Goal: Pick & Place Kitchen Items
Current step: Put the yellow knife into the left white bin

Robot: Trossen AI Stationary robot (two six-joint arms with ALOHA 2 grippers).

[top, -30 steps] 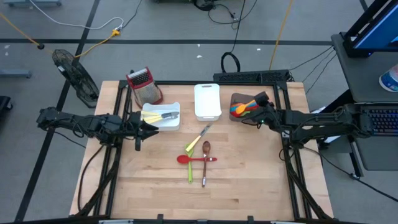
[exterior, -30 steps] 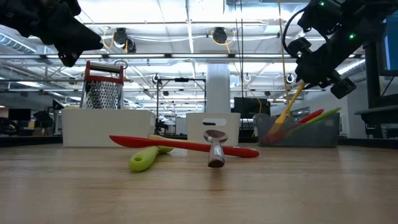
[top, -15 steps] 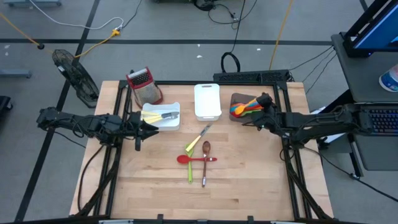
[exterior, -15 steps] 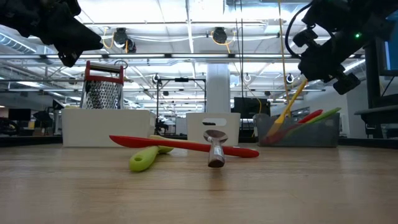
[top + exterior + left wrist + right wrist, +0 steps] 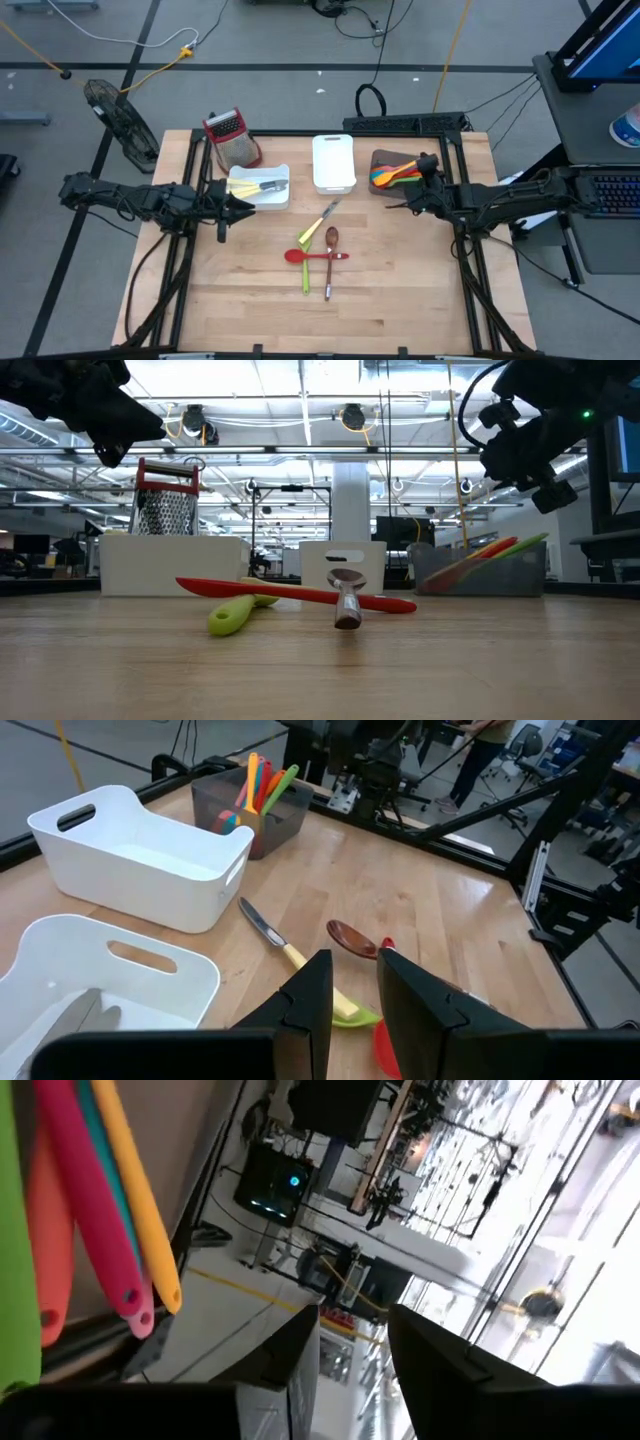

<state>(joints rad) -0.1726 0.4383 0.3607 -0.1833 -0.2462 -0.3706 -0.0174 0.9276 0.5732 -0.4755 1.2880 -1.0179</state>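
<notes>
Right end effector (image 5: 408,204) hovered empty, fingers narrowly apart, above the brown bin (image 5: 384,159) of colorful utensils (image 5: 392,173). Remaining utensils (image 5: 318,250) lay mid-desk toward the left, long axes mostly front-to-back, about midway between both arms. Left end effector (image 5: 246,206) waited, narrow gap.

4 utensils (image 5: 318,250) lie crossed mid-table; colourful ones (image 5: 394,174) fill the brown tray.

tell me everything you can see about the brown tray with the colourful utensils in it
The dark brown rectangular tray sits at the table's far right, beside the empty white rectangular bin. It looks like translucent smoky plastic with upright walls. It holds a bundle of slim utensils in orange, yellow, green, pink and blue, leaning with their handles rising above the rim. The right gripper hovers above its right end, holding nothing, not touching it.
</notes>
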